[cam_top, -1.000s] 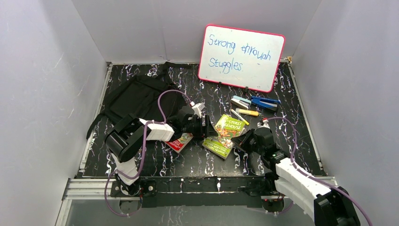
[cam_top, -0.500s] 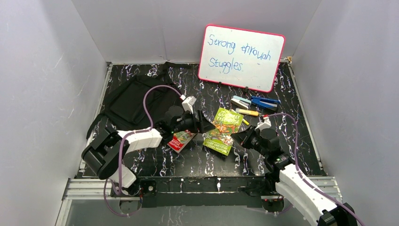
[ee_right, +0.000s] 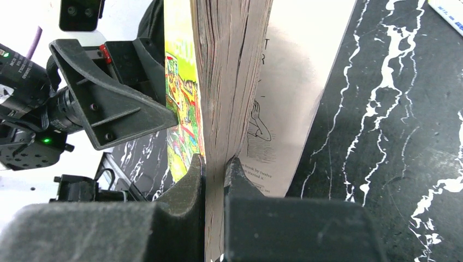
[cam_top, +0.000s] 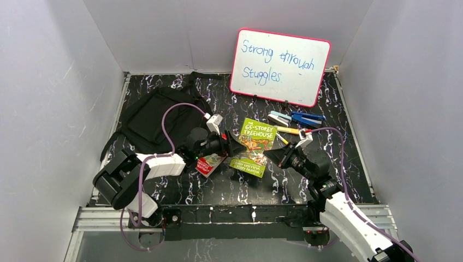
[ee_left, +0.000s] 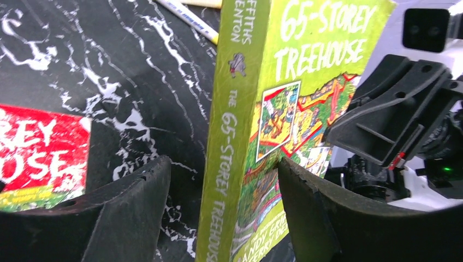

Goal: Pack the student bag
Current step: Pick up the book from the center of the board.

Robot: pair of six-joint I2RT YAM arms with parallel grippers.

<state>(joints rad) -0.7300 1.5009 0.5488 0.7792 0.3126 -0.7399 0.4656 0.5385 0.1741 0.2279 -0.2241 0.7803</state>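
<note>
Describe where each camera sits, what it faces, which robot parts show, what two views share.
Top external: high behind the bases, facing down on the table; left end effector, right end effector show.
Left wrist: on its arm, facing the green book spine-on; open left end effector straddles it.
Right wrist: on its arm, facing the book's page edge; right end effector grips it.
Shared: both wrist views show the book.

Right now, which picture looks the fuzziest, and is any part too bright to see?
Right wrist view is fuzziest: the green book sits so close that its page edges and the right gripper look soft, and the top-left corner is washed out white. Left wrist view: the title is sharp, the left gripper dark and soft. Top external view: evenly lit, whiteboard writing readable.
</note>
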